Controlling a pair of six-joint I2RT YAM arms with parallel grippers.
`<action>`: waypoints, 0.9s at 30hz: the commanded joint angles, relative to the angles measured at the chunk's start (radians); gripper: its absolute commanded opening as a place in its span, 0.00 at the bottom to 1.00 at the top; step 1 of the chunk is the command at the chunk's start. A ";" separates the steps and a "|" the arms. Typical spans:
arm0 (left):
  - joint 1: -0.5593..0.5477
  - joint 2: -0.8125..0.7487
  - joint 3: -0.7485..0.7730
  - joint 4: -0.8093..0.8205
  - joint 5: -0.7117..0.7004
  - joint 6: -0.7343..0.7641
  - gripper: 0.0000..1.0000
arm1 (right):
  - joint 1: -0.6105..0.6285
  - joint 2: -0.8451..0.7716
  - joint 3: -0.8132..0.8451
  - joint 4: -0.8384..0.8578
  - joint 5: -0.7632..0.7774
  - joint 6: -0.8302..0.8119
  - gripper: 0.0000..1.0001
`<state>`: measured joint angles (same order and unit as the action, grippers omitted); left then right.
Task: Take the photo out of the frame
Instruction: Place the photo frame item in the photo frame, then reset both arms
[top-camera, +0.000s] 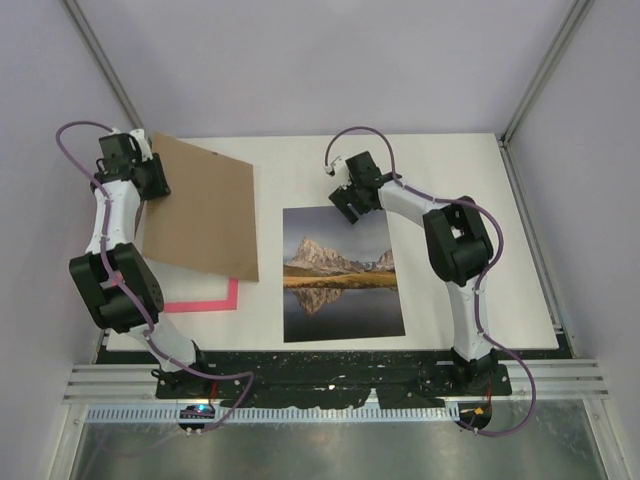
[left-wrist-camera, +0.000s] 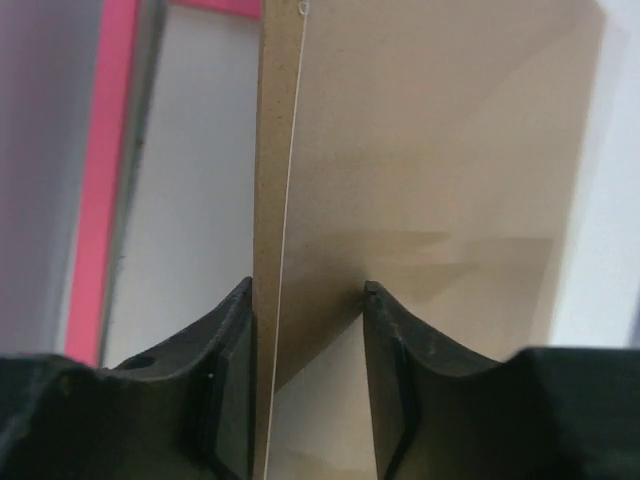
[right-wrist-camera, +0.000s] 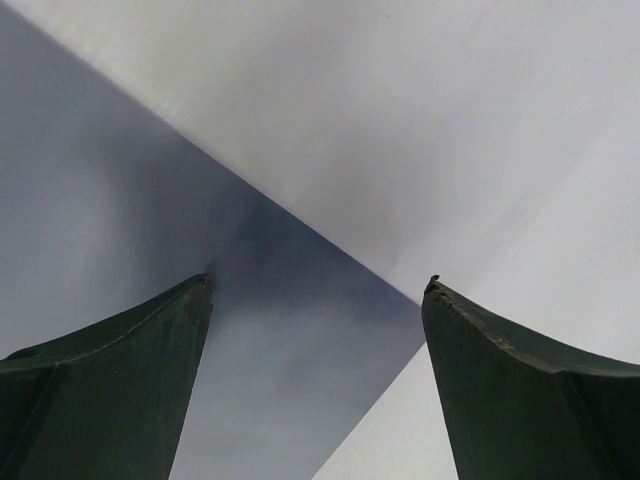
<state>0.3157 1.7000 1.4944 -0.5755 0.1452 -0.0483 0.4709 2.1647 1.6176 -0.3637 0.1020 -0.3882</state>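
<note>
The photo (top-camera: 345, 290) is lying flat and face up at the centre of the white tabletop (top-camera: 450, 180), out of the frame (top-camera: 205, 302) and well apart from it. The frame is sitting at the lower left of the top view. Only a pink corner is showing, because the brown board (top-camera: 200, 205) is covering the rest of it.

The left end effector (top-camera: 152, 185) is sitting at the board's upper left edge. In its wrist view it is standing released (left-wrist-camera: 305, 290), jaws parted wider than the board is thick. The board's edge is running up between them, just beside the left finger, with a gap at the right one. The pink frame (left-wrist-camera: 100, 180) is showing along the left of that view.

The right end effector (top-camera: 348, 208) is hovering at the photo's top edge, spread wide and grasping nothing. In its wrist view (right-wrist-camera: 320, 280) the photo's grey-blue sky (right-wrist-camera: 100, 180) is filling the left side and bare tabletop (right-wrist-camera: 450, 120) the right.
</note>
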 joint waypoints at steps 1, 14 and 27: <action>0.020 0.053 -0.033 0.014 -0.361 0.192 0.48 | 0.020 -0.026 -0.007 -0.083 -0.036 0.017 0.91; 0.020 0.090 -0.034 0.026 -0.427 0.211 0.74 | 0.048 -0.048 -0.007 -0.100 -0.059 0.031 0.90; -0.044 -0.123 -0.055 -0.084 -0.202 0.169 1.00 | 0.032 -0.258 -0.057 -0.126 -0.186 0.031 0.94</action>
<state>0.3161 1.7210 1.4452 -0.6205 -0.1600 0.1375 0.5102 2.0686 1.5673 -0.4854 -0.0128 -0.3634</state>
